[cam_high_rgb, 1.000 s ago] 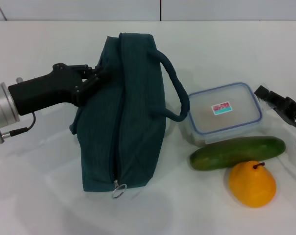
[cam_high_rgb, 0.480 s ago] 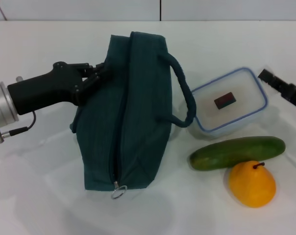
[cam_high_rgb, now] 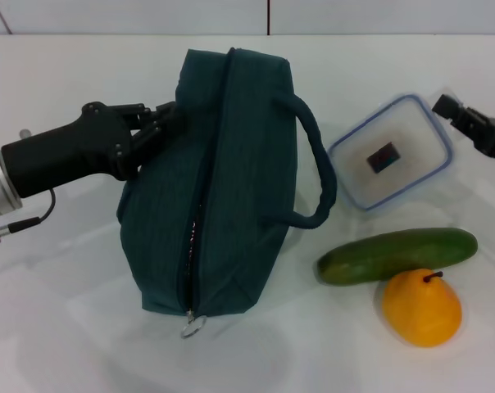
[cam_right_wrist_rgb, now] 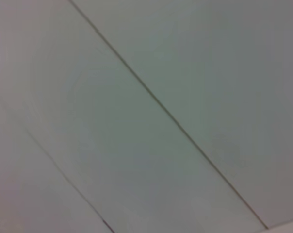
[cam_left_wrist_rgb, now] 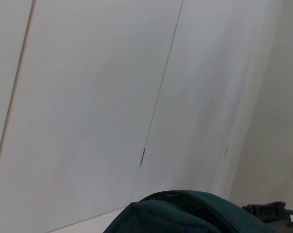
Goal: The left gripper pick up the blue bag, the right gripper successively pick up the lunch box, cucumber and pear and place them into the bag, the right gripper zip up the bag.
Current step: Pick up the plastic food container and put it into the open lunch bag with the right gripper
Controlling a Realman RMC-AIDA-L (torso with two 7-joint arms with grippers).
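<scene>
The blue bag (cam_high_rgb: 223, 180) is dark teal and stands on the white table, its zipper line running along the top to a ring pull (cam_high_rgb: 191, 329) at the near end. My left gripper (cam_high_rgb: 159, 121) is shut on the bag's left side. The bag's top also shows in the left wrist view (cam_left_wrist_rgb: 185, 213). My right gripper (cam_high_rgb: 449, 109) grips the far right edge of the clear lunch box (cam_high_rgb: 392, 155) with a blue rim, and holds it raised and tilted beside the bag's handle (cam_high_rgb: 317, 172). The green cucumber (cam_high_rgb: 397, 255) and the orange-yellow pear (cam_high_rgb: 421, 308) lie on the table at the near right.
The white table (cam_high_rgb: 67, 327) stretches around the bag, with a pale wall behind it. The right wrist view shows only pale wall panels.
The right gripper has lifted the lunch box off the table and tilted it up to the right. The bag has been lifted and shifted slightly right by the left gripper.
</scene>
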